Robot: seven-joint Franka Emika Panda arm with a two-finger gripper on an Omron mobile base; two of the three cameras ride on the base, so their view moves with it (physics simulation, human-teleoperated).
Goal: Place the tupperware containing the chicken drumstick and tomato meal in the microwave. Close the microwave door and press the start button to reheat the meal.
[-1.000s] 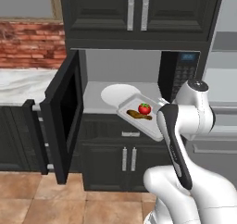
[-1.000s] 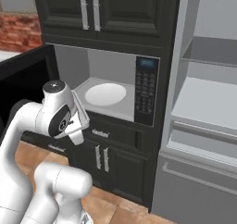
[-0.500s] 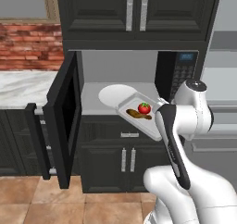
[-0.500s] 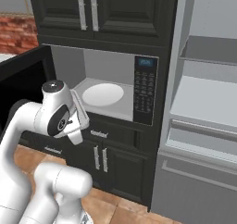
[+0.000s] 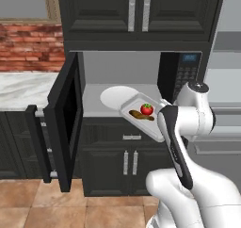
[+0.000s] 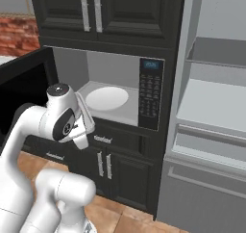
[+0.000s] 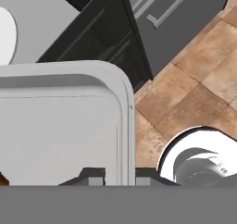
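Left base view puts your tupperware (image 5: 141, 115) at frame centre, tomato (image 5: 147, 109) and drumstick (image 5: 140, 115) aboard, its far end over the microwave (image 5: 181, 76) sill. Since a second ago the base has edged closer; the gripper (image 7: 119, 176) pinches the rim, so insertion is next.

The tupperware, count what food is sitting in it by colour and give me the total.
In the tupperware, held by the gripper at its rim:
Red: 1, the tomato
Brown: 1, the chicken drumstick
Total: 2
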